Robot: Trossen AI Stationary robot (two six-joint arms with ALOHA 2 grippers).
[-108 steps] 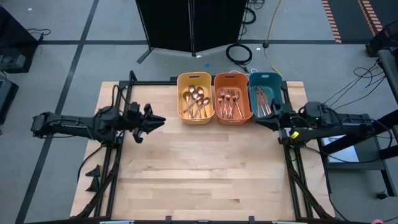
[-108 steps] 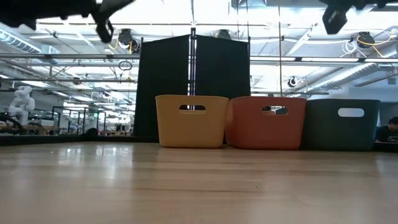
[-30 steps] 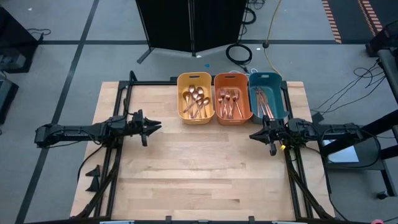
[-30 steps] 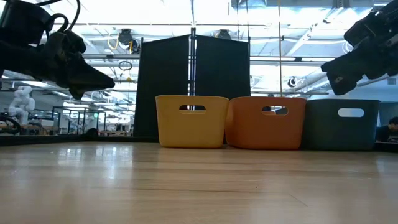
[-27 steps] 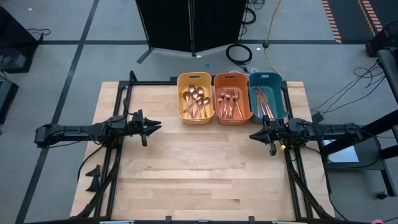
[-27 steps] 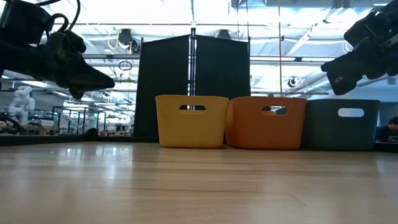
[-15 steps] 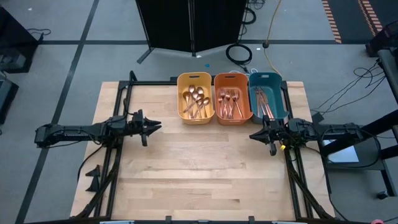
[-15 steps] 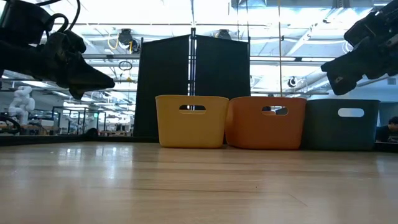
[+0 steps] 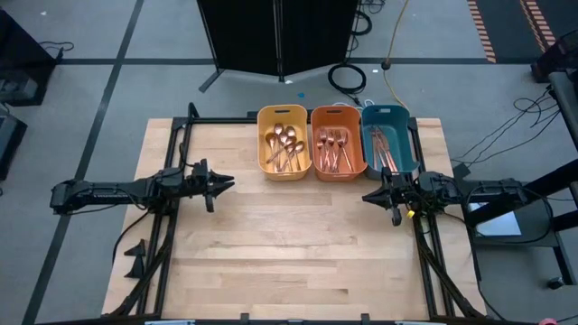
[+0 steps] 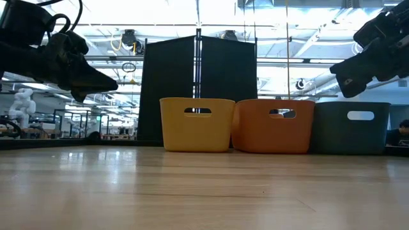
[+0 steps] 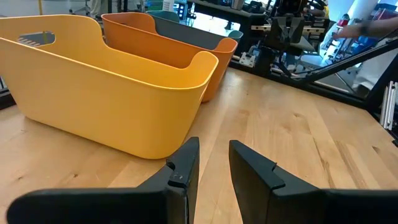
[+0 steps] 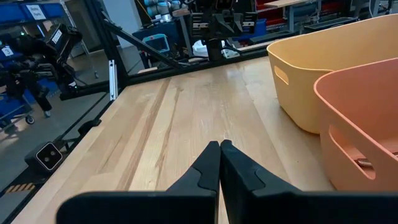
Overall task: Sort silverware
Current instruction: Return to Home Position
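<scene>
The copper silverware lies sorted in three bins at the table's far edge. Spoons (image 9: 284, 147) are in the yellow bin (image 9: 263, 135), forks (image 9: 334, 150) in the orange bin (image 9: 318, 140), and knives (image 9: 383, 146) in the teal bin (image 9: 404, 135). My left gripper (image 9: 230, 181) hovers level at the table's left edge, pointing right, and is open a little (image 11: 214, 158) with nothing between its fingers. My right gripper (image 9: 366, 196) hovers level at the right edge, pointing left, shut (image 12: 219, 152) and empty. Both are well above the tabletop (image 10: 96, 80) (image 10: 342, 80).
A bare wooden tabletop (image 9: 289, 244) stretches between the two grippers and toward the near edge. A black metal frame (image 9: 172, 226) runs along the table's left and right sides. A dark screen (image 10: 198, 83) stands behind the bins.
</scene>
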